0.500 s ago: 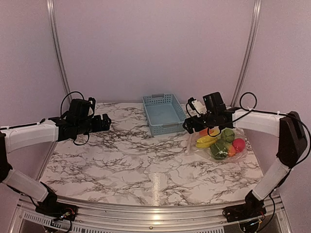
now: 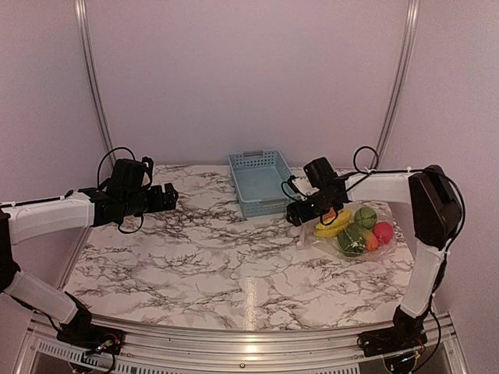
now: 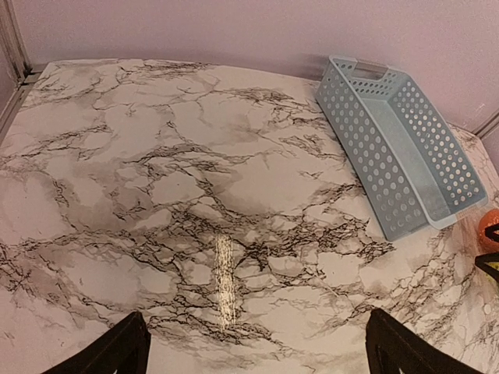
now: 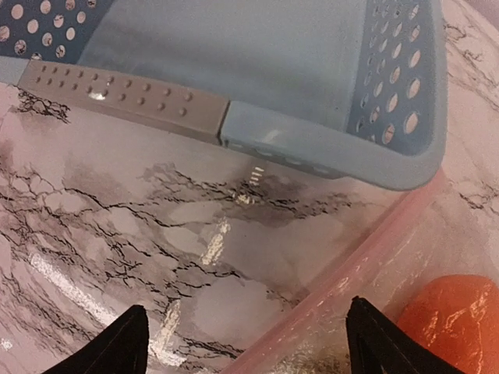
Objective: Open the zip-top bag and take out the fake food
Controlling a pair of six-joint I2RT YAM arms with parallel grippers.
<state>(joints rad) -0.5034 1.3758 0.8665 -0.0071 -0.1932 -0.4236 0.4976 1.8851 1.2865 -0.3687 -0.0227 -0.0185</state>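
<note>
Found the zip-top bag (image 2: 388, 243) lying flat at about 3 o'clock on the marble-patterned worktop (image 2: 195, 257), whitish zip strip (image 2: 301, 234) on its 9 o'clock side. Counted the fake food (image 2: 352, 234) inside, seen through the plastic: yellow banana (image 2: 334, 227), green striped ball (image 2: 365, 216), pink-red fruit (image 2: 383, 231), dark green vegetable (image 2: 350, 242), orange ball (image 2: 332, 214). Zip sealed or open: not determinable.

Logged the right tool (image 2: 297, 212) low over the zip end of the bag, just at 6 o'clock of the light blue lattice basket (image 2: 261, 206). Confirmed from the right wrist view: fingertips (image 4: 109, 347) spread wide, gripping nothing, the bag's pinkish zip edge running across between them, the orange ball (image 4: 448, 308) behind the film toward 4 o'clock. Contact with the bag: not determinable.

Logged the left tool (image 2: 170, 196) at 9 o'clock, held above the worktop, well apart from bag and basket. Confirmed from the left wrist view: fingertips (image 3: 117, 354) at full spread, nothing between them, basket toward 2 o'clock.

Placed the basket at 12 o'clock, upright, just beside the bag's zip end.
</note>
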